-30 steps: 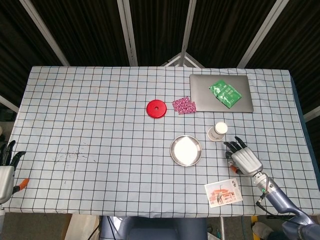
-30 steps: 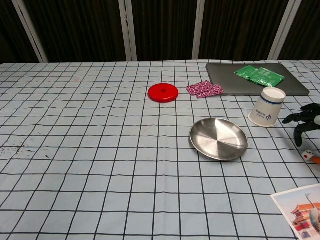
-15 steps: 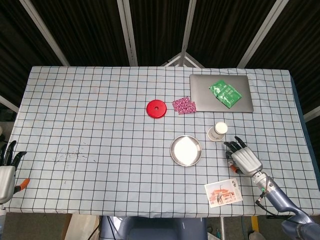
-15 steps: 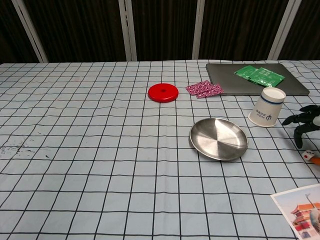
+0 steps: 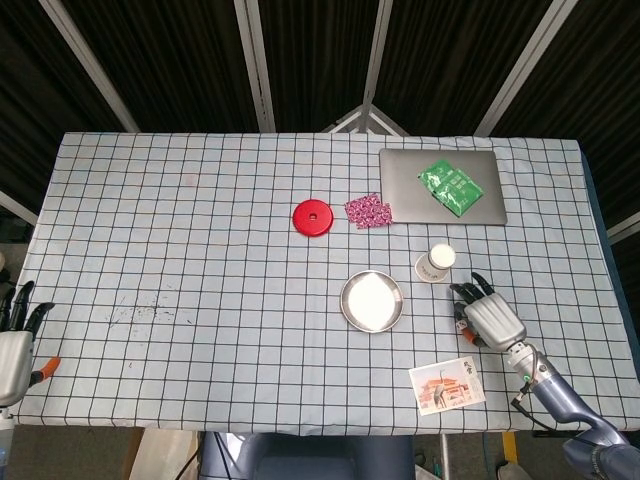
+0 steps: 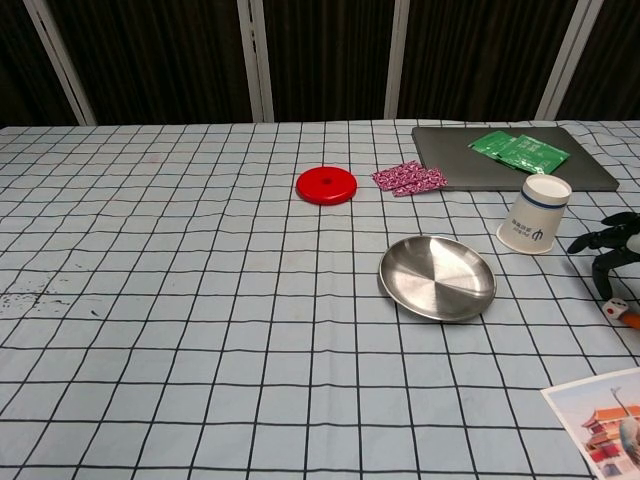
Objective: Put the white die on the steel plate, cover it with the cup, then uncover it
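Far left, my left hand point(image 5: 12, 345) sits at the table edge, well apart from everything; fingers point up and apart, nothing in them. A small orange thing at its side is part of the hand.

Moving right: one red disc point(image 6: 326, 185), two overlapping pink patterned packets point(image 6: 408, 178), then one steel plate point(image 6: 437, 277), bare, nothing on it. Behind and to the right, one grey laptop point(image 6: 470, 162), closed, with two green packets point(image 6: 519, 151) lying on it. One paper cup point(image 6: 535, 214) stands mouth down, between laptop and plate, near the plate's right side.

Further right, one white die point(image 6: 613, 309) lies on the cloth, well clear of the plate. My right hand point(image 5: 487, 314) is down at table level by it, fingers spread and curled downward, holding nothing; in the chest view only the fingertips point(image 6: 603, 283) show, close to the die. One picture card point(image 5: 447, 386) lies near the front edge.

Step in hand, I judge: picking the die. Nothing of the task is done yet.

Risks:
- Die is small against these fingers; a pinch slightly off centre may flick it right.
- The cup stands near the hand's path; a stray finger on the carry could tip it.
- Dropped from height, the die may bounce or skid off the slick plate.
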### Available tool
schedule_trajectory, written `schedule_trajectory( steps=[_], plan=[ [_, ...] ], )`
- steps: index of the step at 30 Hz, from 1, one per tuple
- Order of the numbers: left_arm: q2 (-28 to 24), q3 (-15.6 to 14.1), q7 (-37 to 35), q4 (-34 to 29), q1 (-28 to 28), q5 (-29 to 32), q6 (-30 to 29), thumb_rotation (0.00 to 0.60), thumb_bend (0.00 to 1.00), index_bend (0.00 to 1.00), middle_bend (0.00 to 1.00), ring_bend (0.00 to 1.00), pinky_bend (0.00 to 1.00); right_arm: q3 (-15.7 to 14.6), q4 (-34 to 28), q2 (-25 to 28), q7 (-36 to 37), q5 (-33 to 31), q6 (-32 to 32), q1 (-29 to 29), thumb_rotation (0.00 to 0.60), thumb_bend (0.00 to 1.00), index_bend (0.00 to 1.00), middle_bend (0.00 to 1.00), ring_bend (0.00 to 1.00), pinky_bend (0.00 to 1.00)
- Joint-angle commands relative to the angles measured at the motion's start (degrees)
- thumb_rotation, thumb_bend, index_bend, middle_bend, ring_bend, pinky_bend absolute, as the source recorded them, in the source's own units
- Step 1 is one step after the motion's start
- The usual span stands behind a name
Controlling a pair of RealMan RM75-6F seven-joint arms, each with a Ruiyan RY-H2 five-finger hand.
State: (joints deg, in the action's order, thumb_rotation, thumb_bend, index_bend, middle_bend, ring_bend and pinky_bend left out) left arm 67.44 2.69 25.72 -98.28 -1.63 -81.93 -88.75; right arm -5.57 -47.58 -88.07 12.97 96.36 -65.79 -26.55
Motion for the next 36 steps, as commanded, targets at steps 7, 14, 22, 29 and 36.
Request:
schedule_trajectory(
  steps=[7,14,22,29,36],
  plan=[
    [0.2,-0.1,0.5,0.0,-0.1,0.1,0.0,0.6,0.23,0.23,0.0,0.0,0.13,-0.2,0.4,0.1,0.2,-0.1,0.4,-0.2,0.6,0.35,0.54,0.18,0.18,0.02],
    [0.3,-0.1,0.6,0.0,-0.1,0.0,0.1,0.6,0.23,0.23,0.0,0.0,0.13,-0.4,0.2,0.1,0.3,-0.1,0.2,-0.2,0.6,0.36,0.55,0.19,0.19,0.03],
    [0.1,-0.2,0.3,0.0,-0.2,0.1,0.3,0.6,0.23,0.23,0.0,0.0,0.13,-0.3,-0.1,0.0,0.2,-0.4,0.1,-0.2,0.6,0.41,0.63,0.21,0.21,0.04],
    [0.1,-0.2,0.2,-0.1,-0.3,0.2,0.5,0.6,0.23,0.23,0.0,0.0,0.13,0.0,-1.2,0.9,-0.1,-0.6,-0.4,-0.2,0.6,0.42,0.64,0.22,0.21,0.05],
    [-0.3,-0.1,-0.7,-0.2,-0.3,0.2,0.5,0.6,0.23,0.23,0.0,0.0,0.13,1.2,-6.7,4.8,-0.9,-1.0,-3.0,0.0,0.6,0.42,0.64,0.22,0.21,0.05]
  ],
)
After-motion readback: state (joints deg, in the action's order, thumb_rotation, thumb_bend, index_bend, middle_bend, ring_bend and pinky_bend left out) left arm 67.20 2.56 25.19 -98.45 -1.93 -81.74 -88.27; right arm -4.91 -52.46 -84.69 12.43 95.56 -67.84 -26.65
